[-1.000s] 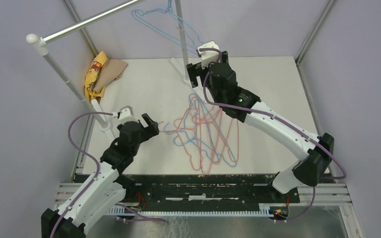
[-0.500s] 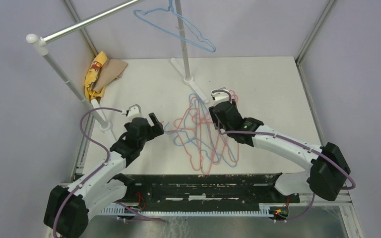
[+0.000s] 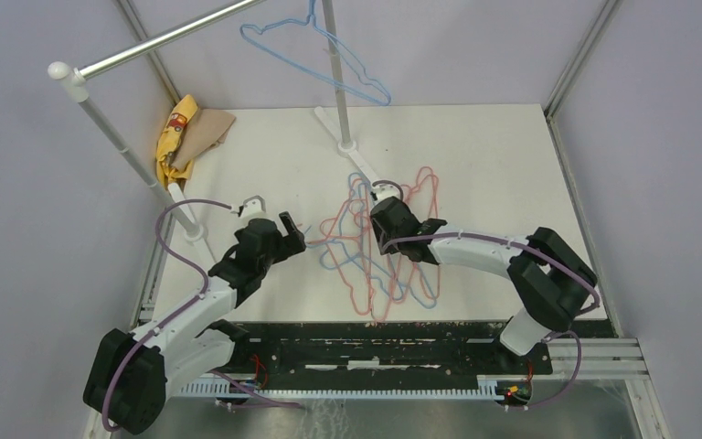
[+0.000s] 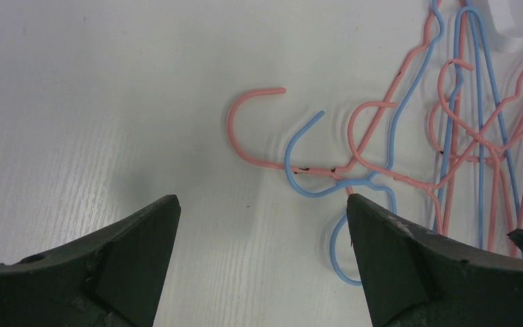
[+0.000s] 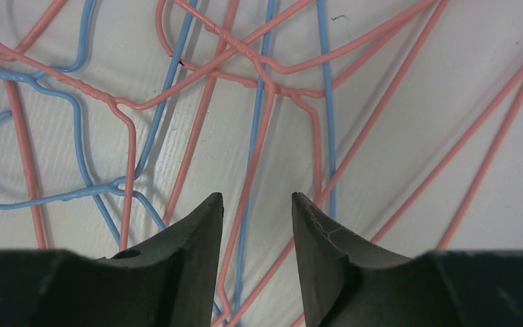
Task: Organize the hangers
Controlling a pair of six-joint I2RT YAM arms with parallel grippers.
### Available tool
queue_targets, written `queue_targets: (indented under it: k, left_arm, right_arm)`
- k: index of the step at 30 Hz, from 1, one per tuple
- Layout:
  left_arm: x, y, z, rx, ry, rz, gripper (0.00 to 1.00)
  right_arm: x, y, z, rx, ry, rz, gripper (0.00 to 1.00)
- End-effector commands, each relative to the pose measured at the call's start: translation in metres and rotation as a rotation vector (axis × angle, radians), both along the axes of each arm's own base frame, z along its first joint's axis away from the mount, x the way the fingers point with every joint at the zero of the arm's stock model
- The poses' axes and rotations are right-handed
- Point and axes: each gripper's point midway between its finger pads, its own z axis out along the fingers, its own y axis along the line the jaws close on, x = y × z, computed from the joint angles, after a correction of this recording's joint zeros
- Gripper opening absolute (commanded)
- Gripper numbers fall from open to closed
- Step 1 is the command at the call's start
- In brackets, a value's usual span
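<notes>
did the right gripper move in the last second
Yes: the right gripper left the white pole base, coming toward the near edge, now over the hangers.

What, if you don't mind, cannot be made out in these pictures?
- Top external: the hanging blue hanger's hook is cut off by the top edge.
- Top external: the number of hangers in the pile; they overlap, and the right arm covers some.
- Right wrist: no whole hanger shows; each wire runs off an edge.
</notes>
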Motion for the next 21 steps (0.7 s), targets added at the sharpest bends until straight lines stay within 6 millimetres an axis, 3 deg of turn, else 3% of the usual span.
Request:
queue_targets:
  k: [1, 6, 11, 14, 21]
  left_arm:
    - [0.008, -0.008, 0.014, -0.060, -0.055, 0.002, 0.99]
    - [0.006, -0.006, 0.016, -0.061, -0.066, 0.006, 0.99]
    - [0.005, -0.004, 0.014, -0.051, -0.065, 0.011, 0.99]
    - [0.005, -0.004, 0.014, -0.051, -0.063, 0.010, 0.99]
    - [0.006, -0.005, 0.011, -0.047, -0.058, 0.006, 0.99]
  right_arm:
    - [0.015, 0.023, -0.001, 0.097, 0.006, -0.026, 0.46]
    - [0.015, 0.026, -0.021, 0.088, 0.056, -0.029, 0.35]
    - [0.015, 0.025, -0.024, 0.081, 0.065, -0.029, 0.23]
    - [0.015, 0.024, -0.017, 0.086, 0.058, -0.028, 0.09]
    - [0.011, 0.021, 0.015, 0.140, 0.017, -0.032, 0.01]
